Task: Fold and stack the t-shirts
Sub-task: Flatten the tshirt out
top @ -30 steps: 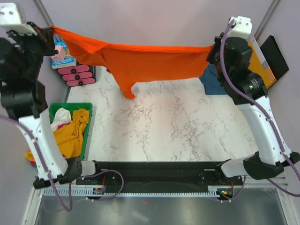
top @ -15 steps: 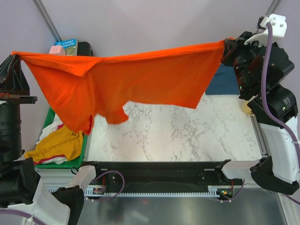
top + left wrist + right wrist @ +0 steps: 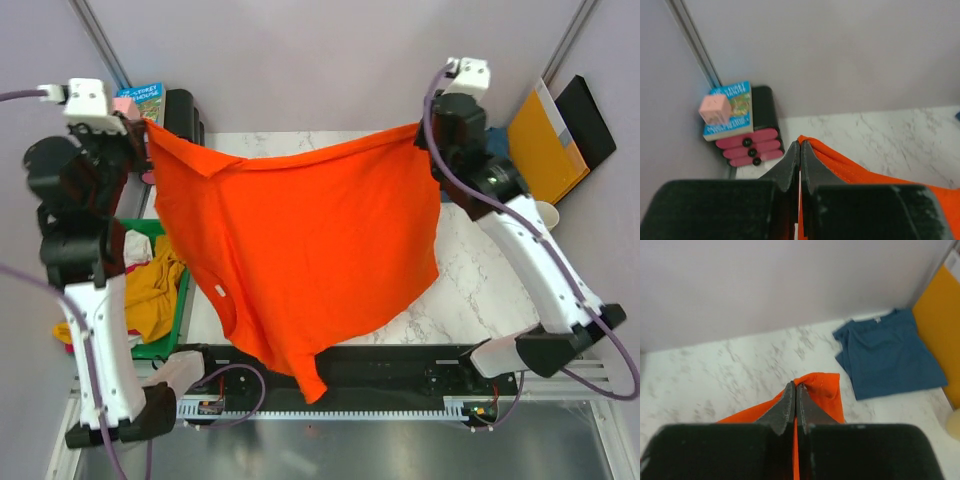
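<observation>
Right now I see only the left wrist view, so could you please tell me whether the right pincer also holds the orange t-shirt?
Observer: Yes, the right pincer is shut on a corner of the orange t-shirt.
Operator: Does the shirt hang spread out?
Observer: It hangs wide between the right pincer and the left pincer; whether its lower end touches the table, I cannot tell.
Operator: Where is the other shirt, please?
Observer: The teal t-shirt lies on the table at the far right, beside the yellow envelope.

Pale lilac wall (image 3: 330, 60) fills upper frame; white marble tabletop (image 3: 465, 300) in centre; slanted metal post (image 3: 100, 42) at upper left.
</observation>
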`<action>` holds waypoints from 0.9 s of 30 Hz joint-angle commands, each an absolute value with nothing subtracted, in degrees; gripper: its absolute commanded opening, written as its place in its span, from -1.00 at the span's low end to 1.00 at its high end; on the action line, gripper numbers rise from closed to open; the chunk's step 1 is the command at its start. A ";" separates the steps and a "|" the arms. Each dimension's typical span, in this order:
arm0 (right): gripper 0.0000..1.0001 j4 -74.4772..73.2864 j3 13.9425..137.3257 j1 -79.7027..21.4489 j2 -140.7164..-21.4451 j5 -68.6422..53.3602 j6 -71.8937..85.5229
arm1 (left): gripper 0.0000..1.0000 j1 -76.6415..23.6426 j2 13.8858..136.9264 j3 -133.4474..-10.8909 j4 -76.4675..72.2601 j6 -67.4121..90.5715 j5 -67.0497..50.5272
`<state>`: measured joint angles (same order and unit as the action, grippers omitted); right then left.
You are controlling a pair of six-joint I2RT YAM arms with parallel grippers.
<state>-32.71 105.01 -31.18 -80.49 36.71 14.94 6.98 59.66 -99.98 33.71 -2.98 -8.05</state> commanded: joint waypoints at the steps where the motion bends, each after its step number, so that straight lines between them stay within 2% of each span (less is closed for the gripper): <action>1: -1.00 -26.82 95.55 -25.85 -84.80 35.33 19.59 | -0.96 6.94 65.02 -89.33 24.10 -6.41 -12.30; 5: -1.00 -23.21 90.18 -22.94 -89.55 34.54 20.65 | -0.96 7.03 71.62 -85.00 18.03 -6.42 -14.50; 9: -1.00 -21.62 92.19 -21.89 -96.05 35.07 20.22 | -0.96 6.94 80.67 -86.13 13.72 -6.06 -14.59; 18: -1.00 -21.36 101.07 -20.30 -110.46 34.01 19.25 | -0.96 4.31 96.92 -94.48 11.25 -7.47 -10.29; 27: -1.00 -21.27 106.79 -17.58 -117.59 33.40 19.60 | -0.96 2.64 108.62 -106.25 11.51 -8.26 -5.98</action>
